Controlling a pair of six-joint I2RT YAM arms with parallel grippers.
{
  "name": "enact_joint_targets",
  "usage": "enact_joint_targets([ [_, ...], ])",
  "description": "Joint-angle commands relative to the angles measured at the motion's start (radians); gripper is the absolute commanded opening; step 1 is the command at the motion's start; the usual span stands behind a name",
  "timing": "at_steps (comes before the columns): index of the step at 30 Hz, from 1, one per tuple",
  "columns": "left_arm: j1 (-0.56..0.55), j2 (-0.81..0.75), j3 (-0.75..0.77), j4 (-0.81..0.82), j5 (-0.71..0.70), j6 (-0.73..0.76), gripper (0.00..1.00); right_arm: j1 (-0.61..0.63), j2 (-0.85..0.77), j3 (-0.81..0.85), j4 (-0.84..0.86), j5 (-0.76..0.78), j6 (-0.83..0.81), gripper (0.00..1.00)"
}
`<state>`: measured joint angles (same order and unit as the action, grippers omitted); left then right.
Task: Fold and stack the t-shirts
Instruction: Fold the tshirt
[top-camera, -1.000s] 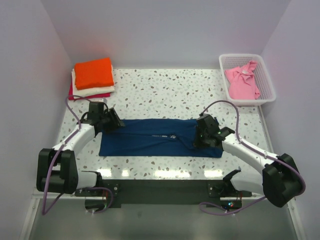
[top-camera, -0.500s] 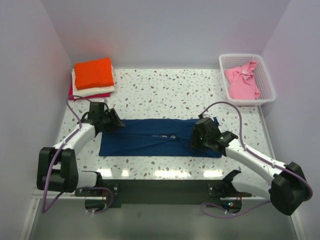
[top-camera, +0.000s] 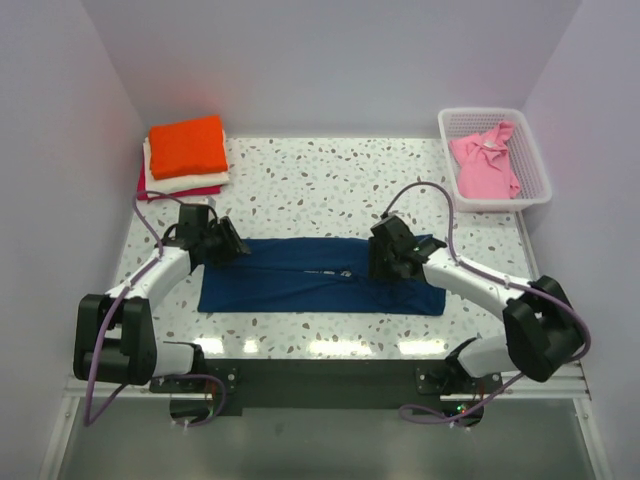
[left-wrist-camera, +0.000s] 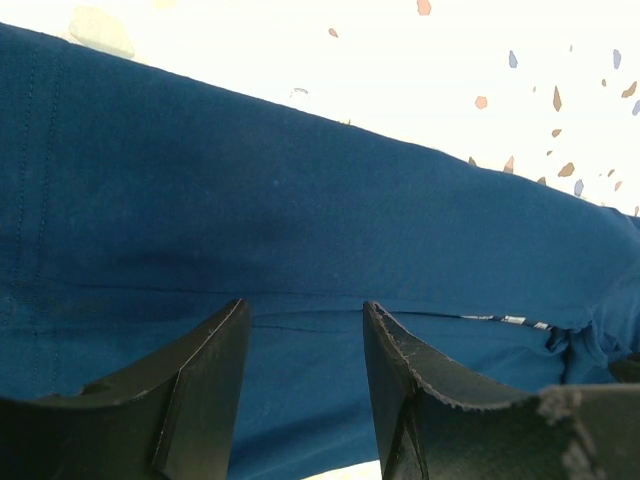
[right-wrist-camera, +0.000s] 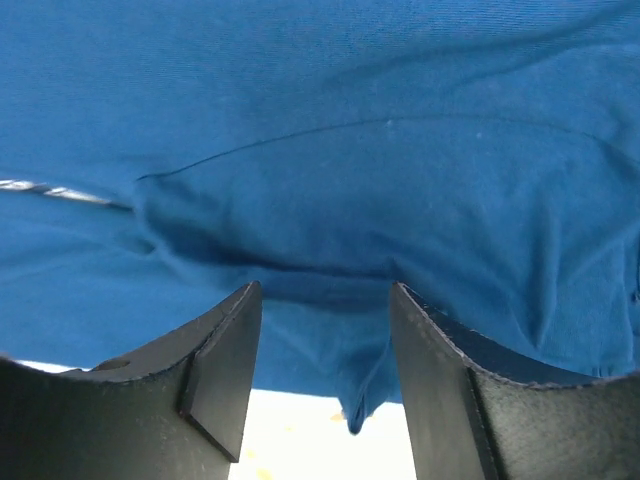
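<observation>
As jaws gape, navy tee (top-camera: 300, 285) beneath

The top camera looks steeply down from above the near edge of the white speckled table (top-camera: 330, 170), far enough back to take in the whole tabletop. The long navy blue cloth t-shirt (top-camera: 290, 285) lies across the table's near half. The left wrist camera sits very close over that shirt's left end, with table showing past the cloth at the frame's top. The right wrist camera is just as close over its right part. All three views share the shirt's small white chest graphic (right-wrist-camera: 40, 188).
</observation>
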<state>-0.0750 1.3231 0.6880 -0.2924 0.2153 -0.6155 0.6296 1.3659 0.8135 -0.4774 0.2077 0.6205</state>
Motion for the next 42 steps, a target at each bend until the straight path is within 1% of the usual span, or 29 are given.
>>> enact_joint_targets([
  [1,-0.008,-0.015,0.005,0.026,0.029,0.031,0.54,-0.007,0.042,0.042,0.097,-0.019,-0.054,0.58],
  [5,-0.008,-0.027,0.012,0.013,0.029,0.036,0.54,-0.004,0.061,0.032,0.125,-0.099,-0.059,0.55],
  [9,-0.008,-0.032,0.008,0.015,0.035,0.033,0.54,-0.004,0.012,-0.033,0.143,-0.191,-0.048,0.43],
  [11,-0.008,-0.032,0.005,0.018,0.036,0.031,0.54,-0.004,-0.007,-0.056,0.148,-0.206,-0.044,0.39],
  [12,-0.008,-0.030,0.007,0.018,0.036,0.031,0.54,-0.004,-0.016,-0.075,0.152,-0.255,-0.036,0.37],
  [15,-0.008,-0.027,-0.001,0.024,0.041,0.028,0.53,-0.001,-0.031,-0.102,0.172,-0.329,-0.025,0.35],
  [17,-0.008,-0.028,-0.007,0.029,0.039,0.026,0.53,0.016,-0.034,-0.105,0.183,-0.350,-0.024,0.34],
  [21,-0.008,-0.027,-0.018,0.032,0.041,0.025,0.53,0.080,-0.024,-0.074,0.171,-0.360,-0.018,0.34],
  [24,-0.008,-0.027,-0.021,0.033,0.041,0.022,0.53,0.116,-0.025,-0.025,0.117,-0.302,-0.015,0.34],
  [25,-0.006,-0.030,-0.021,0.033,0.042,0.022,0.53,0.117,-0.036,-0.019,0.102,-0.239,-0.012,0.34],
  [26,-0.008,-0.030,-0.021,0.033,0.041,0.022,0.53,0.116,-0.066,-0.004,0.073,-0.211,-0.011,0.36],
  [27,-0.008,-0.032,-0.021,0.032,0.041,0.023,0.53,0.113,-0.080,0.006,0.004,-0.141,-0.001,0.38],
  [29,-0.008,-0.032,-0.021,0.030,0.041,0.023,0.53,0.098,-0.112,0.039,-0.062,0.017,0.004,0.42],
  [30,-0.008,-0.033,-0.021,0.030,0.039,0.023,0.53,0.064,-0.117,0.047,-0.097,0.036,0.002,0.42],
  [31,-0.006,-0.033,-0.021,0.032,0.042,0.023,0.53,0.044,-0.123,0.052,-0.107,0.042,-0.002,0.42],
  [34,-0.006,-0.033,-0.022,0.035,0.048,0.023,0.53,-0.037,-0.126,0.052,-0.099,0.024,-0.039,0.48],
  [35,-0.008,-0.033,-0.024,0.033,0.050,0.022,0.53,-0.056,-0.117,0.047,-0.093,0.009,-0.051,0.49],
  [36,-0.008,-0.033,-0.024,0.035,0.050,0.022,0.53,-0.080,-0.110,0.043,-0.072,-0.022,-0.076,0.53],
  [39,-0.008,-0.033,-0.024,0.035,0.050,0.025,0.53,-0.085,-0.059,0.036,-0.029,-0.101,-0.114,0.56],
  [42,-0.008,-0.035,-0.024,0.033,0.052,0.026,0.53,-0.087,-0.015,0.015,0.023,-0.155,-0.122,0.56],
])
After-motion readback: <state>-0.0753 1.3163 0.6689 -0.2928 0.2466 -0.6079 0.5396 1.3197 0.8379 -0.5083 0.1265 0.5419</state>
